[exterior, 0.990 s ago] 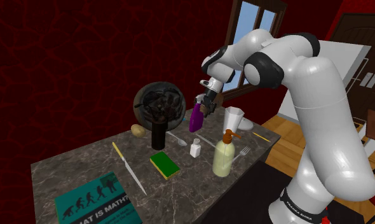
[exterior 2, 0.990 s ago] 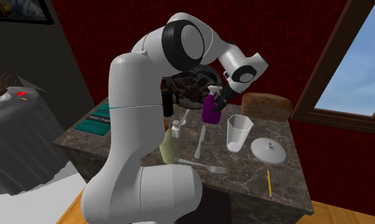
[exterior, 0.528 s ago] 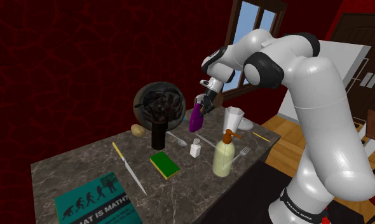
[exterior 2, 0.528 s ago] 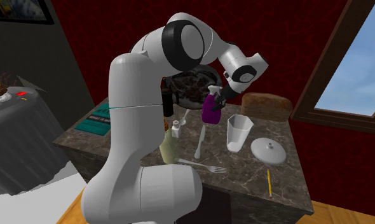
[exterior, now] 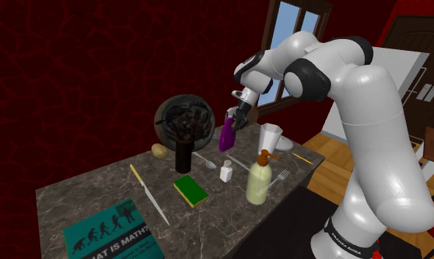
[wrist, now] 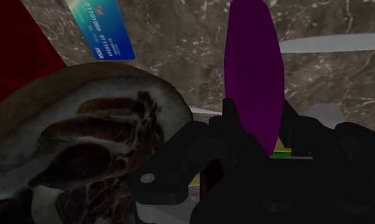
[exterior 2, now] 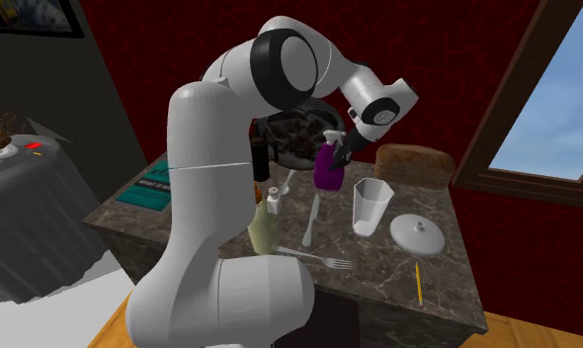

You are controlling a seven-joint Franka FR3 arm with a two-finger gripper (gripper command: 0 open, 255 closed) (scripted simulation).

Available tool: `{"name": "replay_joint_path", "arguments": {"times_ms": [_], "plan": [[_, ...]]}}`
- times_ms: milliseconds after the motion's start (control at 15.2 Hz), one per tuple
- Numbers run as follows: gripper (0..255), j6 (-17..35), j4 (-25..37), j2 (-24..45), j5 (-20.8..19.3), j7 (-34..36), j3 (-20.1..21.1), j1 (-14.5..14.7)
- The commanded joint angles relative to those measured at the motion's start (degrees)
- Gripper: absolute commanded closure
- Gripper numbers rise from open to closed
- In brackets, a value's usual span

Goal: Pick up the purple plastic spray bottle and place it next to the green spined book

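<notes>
The purple spray bottle (exterior: 226, 137) (exterior 2: 327, 169) stands about upright at the far side of the dark marble table (exterior: 83, 197), beside a dark round slab of meat. My black gripper (exterior: 238, 118) (exterior 2: 342, 149) is shut on its upper part, coming in from above at a slant. In the wrist view the purple body (wrist: 253, 76) runs out from between the clasping fingers (wrist: 227, 137). A small green and yellow sponge (exterior: 190, 190) lies mid-table, nearer the shoulder camera. A large teal book (exterior: 112, 232) (exterior 2: 151, 187) lies at the near-left corner in the shoulder view.
A dark marbled round slab of meat behind a black cylinder (exterior: 182, 123) is close beside the bottle. Around it are a clear cup (exterior: 271, 136), a salt shaker (exterior: 226, 172), a yellow pump bottle (exterior: 257, 181), a knife (exterior: 149, 195), a fork (exterior: 282, 175), a white lid (exterior 2: 416, 233) and a blue card (wrist: 100, 28).
The fingers have closed on the purple bottle's upper part. The arm and the bottle have barely shifted.
</notes>
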Motion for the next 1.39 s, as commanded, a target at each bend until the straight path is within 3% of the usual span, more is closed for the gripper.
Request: {"name": "replay_joint_path", "arguments": {"times_ms": [0, 858, 1320], "plan": [[255, -0.69, 0.32, -0.87, -0.71, 0.75, -0.51, 0.31], [255, -5.68, 3.69, -5.84, -4.9, 5.74, -3.26, 1.82], [255, 1.67, -2.46, -10.96, -5.22, 12.83, -2.86, 12.52]]}}
